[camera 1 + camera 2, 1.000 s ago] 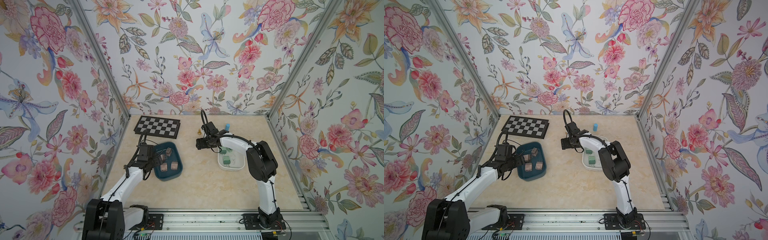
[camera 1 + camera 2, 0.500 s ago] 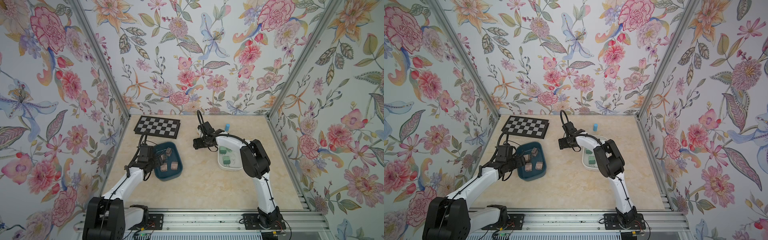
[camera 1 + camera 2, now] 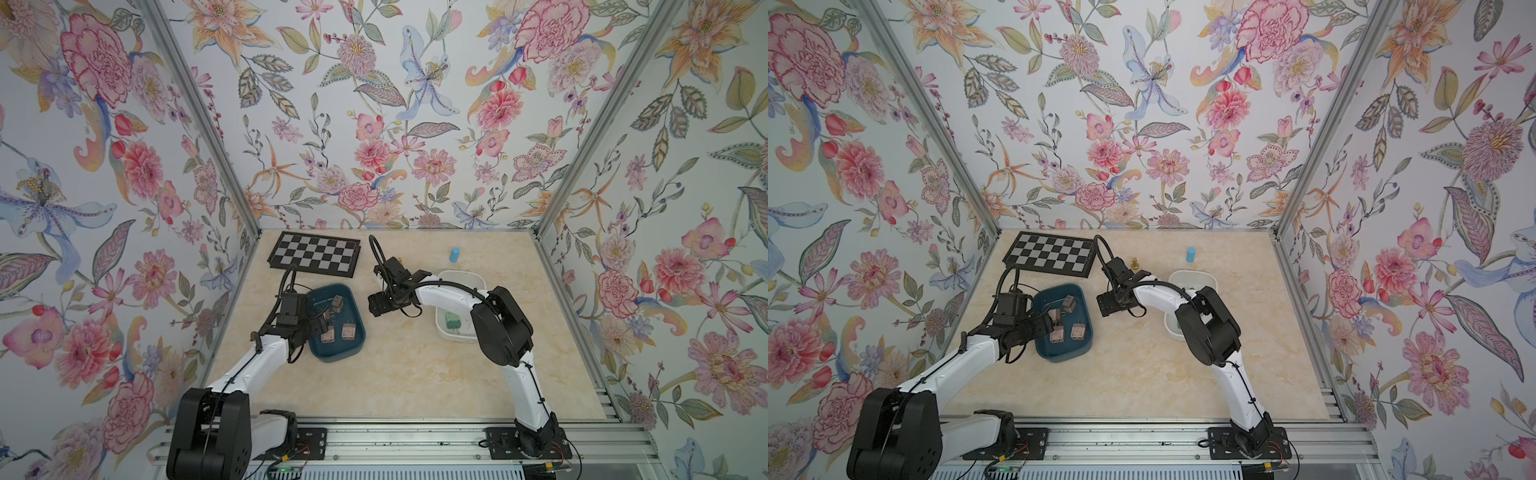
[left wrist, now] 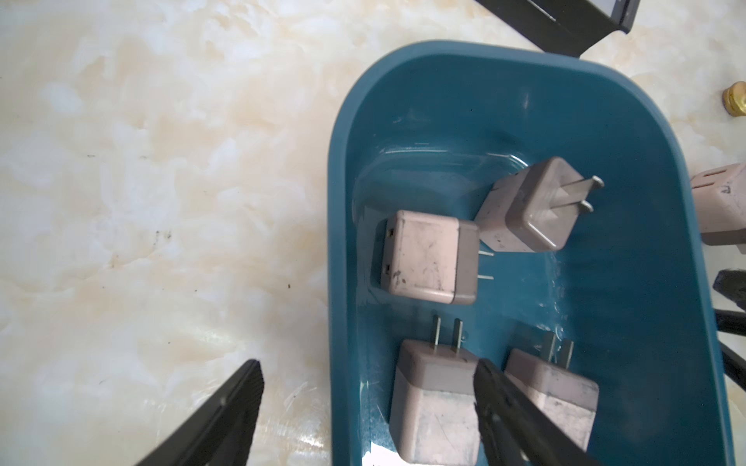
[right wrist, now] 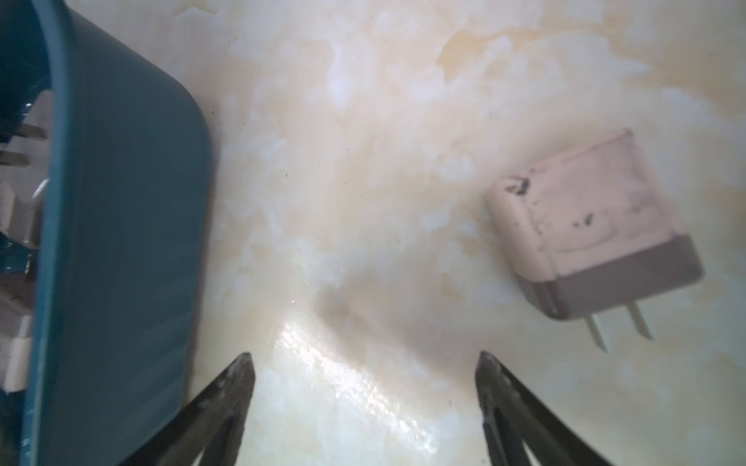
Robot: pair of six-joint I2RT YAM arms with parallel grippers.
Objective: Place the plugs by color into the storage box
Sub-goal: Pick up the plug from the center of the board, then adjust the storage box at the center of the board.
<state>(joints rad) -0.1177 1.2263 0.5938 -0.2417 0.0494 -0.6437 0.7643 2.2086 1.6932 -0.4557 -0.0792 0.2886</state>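
Broadly, the marble table [image 3: 415, 374] fills the lower middle of both top views, with the chessboard [image 3: 316, 254] at its upper left. Below that sits the teal box [image 3: 336, 352], left of centre, and the white box [image 3: 461, 274] lies to the right, partly under the right arm. The left gripper [image 4: 367, 365] hangs over the teal box's rim, jaws wide and empty, one finger outside the wall and one above the plugs inside. The right gripper [image 5: 365, 357] hovers over bare table just beside the teal box, jaws likewise wide, gripping nothing. Four pink plugs [image 4: 428, 252] lie in the teal box, a green plug [image 3: 452, 321] shows in the white one, and a loose pink plug [image 5: 585, 226] lies on its side on the table near the right gripper. It looks light, rigid and smooth-sided, so likely to slip; pinching the two flat flanks of the body, clear of the thin prongs [image 5: 641, 321], seems safest.
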